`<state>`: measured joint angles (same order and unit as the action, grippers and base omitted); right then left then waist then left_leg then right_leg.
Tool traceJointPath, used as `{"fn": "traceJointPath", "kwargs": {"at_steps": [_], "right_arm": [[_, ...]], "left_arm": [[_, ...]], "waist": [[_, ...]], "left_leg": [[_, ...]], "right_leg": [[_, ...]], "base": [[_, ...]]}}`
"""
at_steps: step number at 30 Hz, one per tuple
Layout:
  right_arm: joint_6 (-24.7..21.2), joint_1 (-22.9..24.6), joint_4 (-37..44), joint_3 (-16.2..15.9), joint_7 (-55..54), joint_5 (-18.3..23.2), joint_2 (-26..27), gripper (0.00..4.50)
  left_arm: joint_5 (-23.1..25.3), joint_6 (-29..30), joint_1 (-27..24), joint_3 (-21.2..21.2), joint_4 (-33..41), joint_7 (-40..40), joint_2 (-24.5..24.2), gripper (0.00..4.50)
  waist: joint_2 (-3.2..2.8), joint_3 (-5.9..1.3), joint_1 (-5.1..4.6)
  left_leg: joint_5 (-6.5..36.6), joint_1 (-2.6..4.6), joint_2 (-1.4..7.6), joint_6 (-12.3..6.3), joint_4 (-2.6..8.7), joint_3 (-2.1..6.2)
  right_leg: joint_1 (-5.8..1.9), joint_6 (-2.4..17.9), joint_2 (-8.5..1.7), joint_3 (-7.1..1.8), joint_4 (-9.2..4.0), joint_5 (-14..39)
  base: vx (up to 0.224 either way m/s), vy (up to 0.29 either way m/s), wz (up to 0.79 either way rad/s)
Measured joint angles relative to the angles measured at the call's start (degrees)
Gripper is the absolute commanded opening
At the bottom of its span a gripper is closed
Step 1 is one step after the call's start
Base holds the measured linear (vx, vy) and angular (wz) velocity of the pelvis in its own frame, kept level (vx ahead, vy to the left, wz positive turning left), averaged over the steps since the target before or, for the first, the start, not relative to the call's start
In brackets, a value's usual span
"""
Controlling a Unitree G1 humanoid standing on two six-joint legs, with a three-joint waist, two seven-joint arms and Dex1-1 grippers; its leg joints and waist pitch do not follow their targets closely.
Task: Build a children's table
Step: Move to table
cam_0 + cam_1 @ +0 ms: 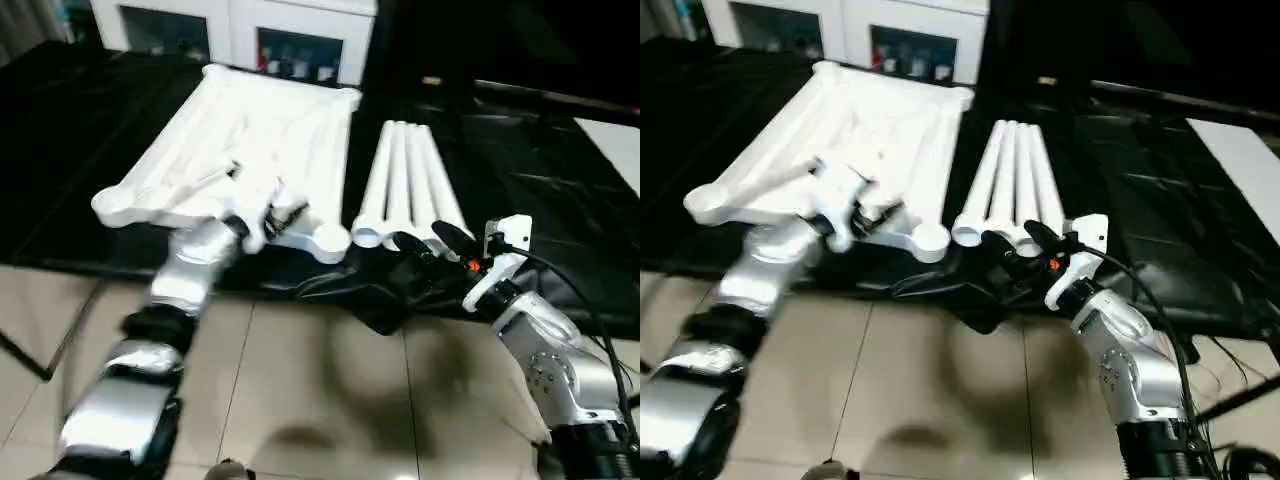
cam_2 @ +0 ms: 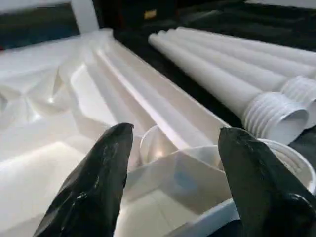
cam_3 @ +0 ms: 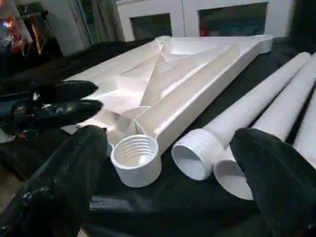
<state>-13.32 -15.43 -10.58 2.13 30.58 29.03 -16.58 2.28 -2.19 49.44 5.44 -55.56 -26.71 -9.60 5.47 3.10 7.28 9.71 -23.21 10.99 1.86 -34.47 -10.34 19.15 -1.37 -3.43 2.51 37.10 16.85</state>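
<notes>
The white plastic rectangular table top (image 1: 250,140) lies upside down on a black cloth-covered bench (image 1: 90,130), ribbed underside up, with diagonal ribs running to round sockets at its corners. The near-right corner socket (image 3: 137,159) is threaded inside and hangs right at the bench's front edge. Just beside the top, on its right, 4 long white tapered tubular legs (image 1: 408,180) lie side by side, touching one another, their open threaded ends (image 3: 197,153) facing the robot. A white cabinet with dark glass doors (image 1: 240,35) stands behind the bench, and beige tiles (image 1: 300,400) cover the floor in front.

The left gripper (image 1: 283,214) reaches forward over the near edge of the top, its silver forearm raised from the lower left; its 2 black fingers (image 2: 96,182) stand apart over the ribs near that corner socket, grasping nothing. The right gripper (image 1: 432,240) hovers in front of the legs' near ends, its black fingers (image 3: 276,177) spread wide and empty.
</notes>
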Motion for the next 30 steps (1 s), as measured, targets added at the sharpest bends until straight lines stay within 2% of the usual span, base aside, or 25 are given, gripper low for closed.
{"fn": "traceJointPath", "kwargs": {"at_steps": [3,7,9,11,14,15,17,19,21,24,27,30], "right_arm": [[0.8,-1.9,-1.7,-0.5,0.5,-0.8,0.5,4.40],[2.4,-3.8,-3.4,-0.6,0.0,-2.5,2.0,4.40],[3.0,-4.4,-4.0,-0.4,-1.8,-3.0,2.5,4.40],[3.3,-4.6,-4.1,-0.3,-3.9,-4.0,3.0,4.40],[3.8,-4.4,-3.5,0.1,-7.0,-5.1,3.8,4.40],[3.8,-4.2,-3.4,0.4,-8.0,-5.3,4.0,4.40],[5.1,-3.1,-1.0,1.2,-11.7,-7.1,5.7,4.40],[6.3,-2.7,-0.4,1.4,-14.2,-9.2,5.9,4.40],[7.1,-1.1,2.9,1.6,-18.0,-12.0,6.4,4.40],[4.8,3.0,7.9,3.7,-19.4,-9.0,8.3,4.40],[4.6,7.6,9.9,3.7,-19.6,-8.7,8.7,4.40],[3.4,9.5,10.7,3.5,-19.6,-8.2,9.5,4.40]], "left_arm": [[0.8,4.9,4.8,1.0,-3.8,1.7,3.8,3.15],[0.9,8.8,5.6,1.4,-2.9,3.3,6.2,3.15],[0.9,8.6,2.5,1.4,3.5,5.4,6.5,3.15],[0.9,9.3,-3.4,1.1,13.6,9.0,6.6,3.15],[0.9,10.9,-15.6,0.0,28.9,12.0,6.6,3.15],[1.0,11.6,-18.3,-0.1,31.0,12.4,6.6,3.15],[1.0,12.6,-25.8,-2.8,39.8,14.2,6.7,3.15],[0.8,13.0,-28.1,-5.6,42.9,15.9,6.8,3.15],[-0.1,10.9,-31.1,-9.8,47.7,17.8,6.3,3.15],[-1.0,8.3,-35.6,-14.5,52.5,19.5,3.6,3.15],[-1.3,8.1,-38.9,-16.5,56.3,20.1,2.4,3.15],[-1.1,9.3,-39.9,-15.7,59.7,19.6,1.4,3.15]], "waist": [[0.12,-0.01,0.88],[-0.14,0.04,0.96],[-0.45,0.12,0.87],[-0.53,0.07,0.78],[-0.52,0.08,0.60],[-0.54,0.09,0.65],[-0.73,0.19,0.58],[-1.05,0.33,0.78],[-1.57,0.48,0.50],[-1.88,0.45,-0.33],[-1.98,0.49,-0.78],[-2.34,0.61,-1.50]], "left_leg": [[0.0,-0.02,-0.15,-0.19,-0.05,-0.20],[-0.1,0.02,-0.16,-0.34,-0.05,-0.30],[-0.2,0.02,-0.14,-0.31,-0.04,-0.30],[-0.3,0.07,-0.07,-0.25,0.00,-0.29],[-0.3,0.10,0.03,-0.22,0.05,-0.30],[-0.3,0.09,0.04,-0.19,0.05,-0.29],[-0.1,0.06,0.06,0.09,0.06,-0.30],[-0.2,0.05,0.06,0.21,0.07,-0.28],[-0.3,0.10,0.04,0.26,0.08,-0.29],[-0.3,0.20,0.03,0.31,0.20,-0.26],[-0.3,0.18,0.02,0.34,0.25,-0.25],[-0.3,0.11,-0.01,0.35,0.25,-0.28]], "right_leg": [[-0.02,0.2,-0.19,-0.15,-0.09,-0.1],[0.00,0.2,-0.27,-0.15,-0.06,-0.3],[0.03,0.2,-0.28,-0.11,-0.07,-0.4],[0.01,0.2,-0.25,-0.03,-0.05,-0.4],[0.04,0.2,-0.16,-0.04,-0.05,-0.4],[0.05,0.2,-0.14,-0.01,-0.05,-0.4],[0.10,0.2,-0.12,-0.07,-0.07,-0.4],[0.10,0.2,-0.11,-0.04,-0.07,-0.4],[0.07,0.1,-0.10,-0.16,-0.16,-0.5],[0.06,0.1,-0.04,-0.21,-0.16,-0.5],[0.10,0.1,-0.04,-0.21,-0.17,-0.6],[0.23,0.0,-0.03,-0.34,-0.19,-0.7]], "base": [[0.000,0.000,0.00],[0.000,0.000,0.00],[0.000,0.000,0.00],[0.000,0.000,0.00],[0.000,0.000,0.00],[0.000,0.000,0.00],[0.000,0.000,0.00],[0.000,0.000,0.00],[0.000,0.000,0.00],[0.000,0.000,0.00],[0.000,0.000,0.00],[0.000,0.000,0.00]]}}
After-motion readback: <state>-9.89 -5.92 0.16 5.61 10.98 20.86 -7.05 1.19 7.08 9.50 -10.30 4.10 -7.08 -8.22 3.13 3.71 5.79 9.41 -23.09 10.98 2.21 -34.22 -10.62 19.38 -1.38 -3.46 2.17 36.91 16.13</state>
